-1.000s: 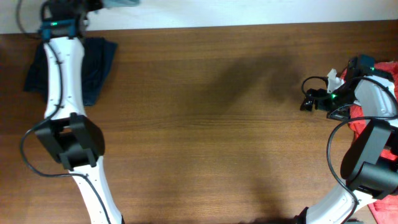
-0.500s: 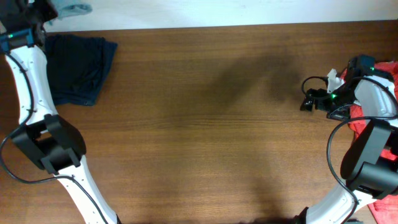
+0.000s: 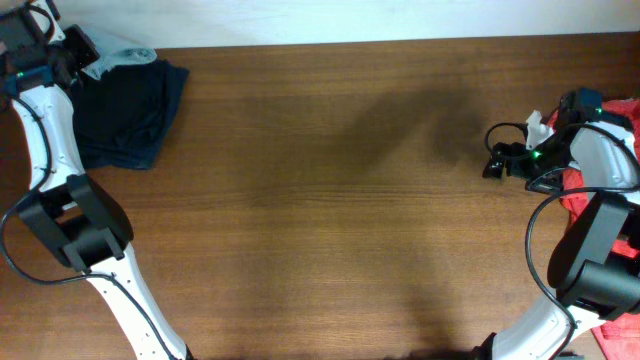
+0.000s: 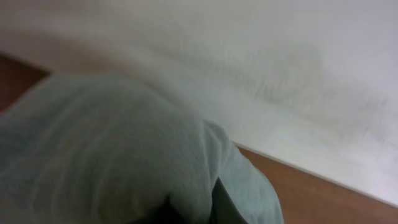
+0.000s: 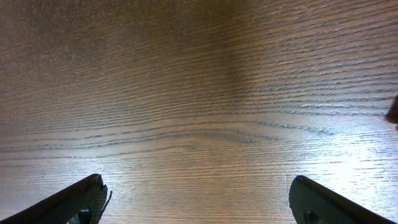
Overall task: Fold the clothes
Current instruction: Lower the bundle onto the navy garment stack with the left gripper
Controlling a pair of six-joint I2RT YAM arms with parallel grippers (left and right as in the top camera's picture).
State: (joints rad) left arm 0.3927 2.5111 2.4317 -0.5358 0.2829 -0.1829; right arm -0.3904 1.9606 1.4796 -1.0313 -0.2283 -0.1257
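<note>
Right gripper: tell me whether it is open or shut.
Open. The right gripper shows both fingertips far apart, only table wood between them.

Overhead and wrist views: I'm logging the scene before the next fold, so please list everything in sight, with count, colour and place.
table: one, brown wood, fills most of the overhead view
white surface: one, white, beyond the table's far edge
T-shirt: one, pale grey-teal, far left corner, bunched at the left gripper
navy garment: one, dark navy, far left, beside the T-shirt
red shirt: one, red, right edge, mostly hidden under the right arm
left arm: one, white and black, left side
right arm: one, white and black, right side
left gripper: one, shut on the T-shirt
right gripper: one, black, open over bare table
</note>
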